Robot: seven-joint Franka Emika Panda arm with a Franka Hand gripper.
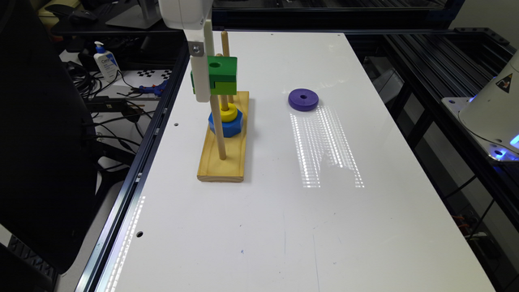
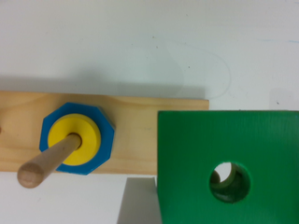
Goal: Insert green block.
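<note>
The white table (image 1: 365, 227) carried a wooden base (image 1: 227, 162) standing directly beneath the end effector (image 1: 202, 77), with three upright pegs. The end effector held the green block (image 1: 221, 75) clamped and lifted well above the base, level with the peg tops. Below it, on the middle peg (image 2: 46, 161), a blue octagonal piece (image 1: 226, 123) sat with a yellow ring (image 1: 228, 112) on top. A purple ring (image 1: 303, 99) lay on the table well off to the side of the end effector. Through the block's round hole (image 2: 229, 182), the wrist view showed a peg tip slightly off centre. The step in hand seemed to be alignment; the next move probably called for centring the hole, then lowering straight down.
</note>
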